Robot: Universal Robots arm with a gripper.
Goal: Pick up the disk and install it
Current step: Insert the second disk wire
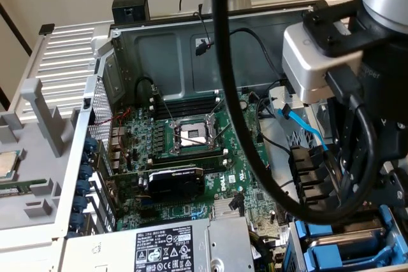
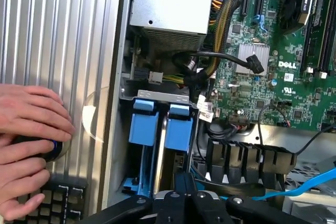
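The disk (image 2: 177, 129) stands on edge in the drive bay, showing as a blue carrier with a thin silver strip beside it, next to a second blue carrier (image 2: 144, 121). My gripper (image 2: 184, 182) is over the near end of the disk, its black fingers drawn close together to the right of it. In the exterior view the silver disk (image 1: 347, 239) sits between blue carrier rails in the bay at the bottom right. There the arm's wrist (image 1: 382, 93) hangs above it, and thick black cables hide the fingers.
A person's hands (image 2: 31, 129) rest on a round knob beside a keyboard (image 2: 58, 198), outside the case wall. The grey power-supply box (image 1: 191, 246) and motherboard (image 1: 191, 176) fill the case. A blue cable (image 2: 310, 182) and black cable clips (image 2: 247, 156) lie beside the bay.
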